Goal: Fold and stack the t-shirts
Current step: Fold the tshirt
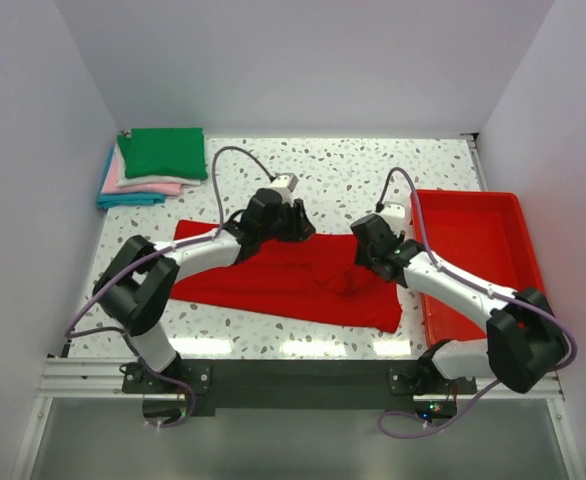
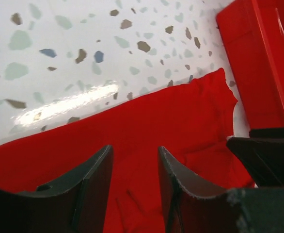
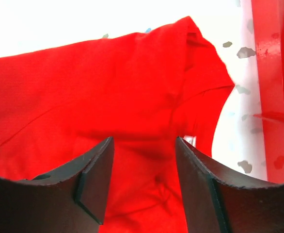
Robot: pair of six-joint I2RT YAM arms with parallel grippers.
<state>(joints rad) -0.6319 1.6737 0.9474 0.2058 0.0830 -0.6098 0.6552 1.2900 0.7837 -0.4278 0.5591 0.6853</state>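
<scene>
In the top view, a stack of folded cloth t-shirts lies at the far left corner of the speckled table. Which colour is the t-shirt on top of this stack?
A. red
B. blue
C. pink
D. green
D: the folded green cloth t-shirt lies uppermost, and the edges of the pink folded t-shirt and the blue folded t-shirt show under it.

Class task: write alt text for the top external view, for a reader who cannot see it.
A red t-shirt lies across a speckled table, with the left gripper and right gripper over it. A stack of folded shirts, green on top, sits far left; a red tray sits right.
</scene>
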